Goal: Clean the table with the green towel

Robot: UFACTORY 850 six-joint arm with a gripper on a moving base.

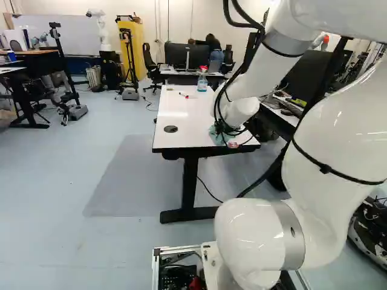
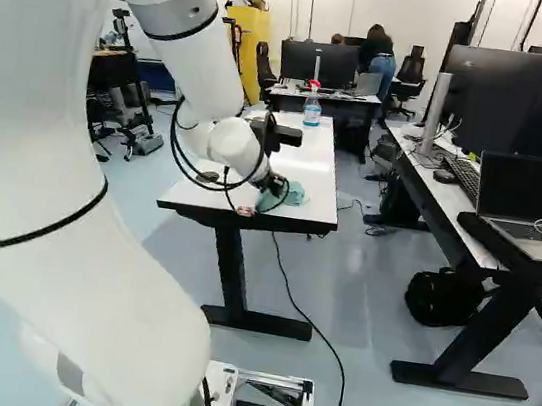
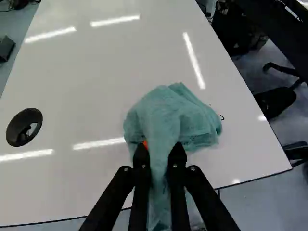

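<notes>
Over the near end of the white table (image 2: 313, 158), my gripper (image 2: 273, 189) reaches down to the green towel (image 2: 294, 194). In the wrist view the bunched towel (image 3: 171, 115) is pinched between both fingers of the gripper (image 3: 159, 153). Part of the cloth spreads on the tabletop ahead of the fingertips, and part hangs back between the fingers. A short dark curved mark (image 3: 222, 117) shows beside the towel. A red marker (image 1: 186, 96) lies farther along the table in the left base view.
A spray bottle (image 2: 313, 106) stands at the table's far end. A round black grommet (image 3: 24, 127) is set into the tabletop. To the right, a desk (image 2: 443, 202) holds monitors and a laptop (image 2: 526, 199). Another robot (image 1: 101, 29) stands at the back.
</notes>
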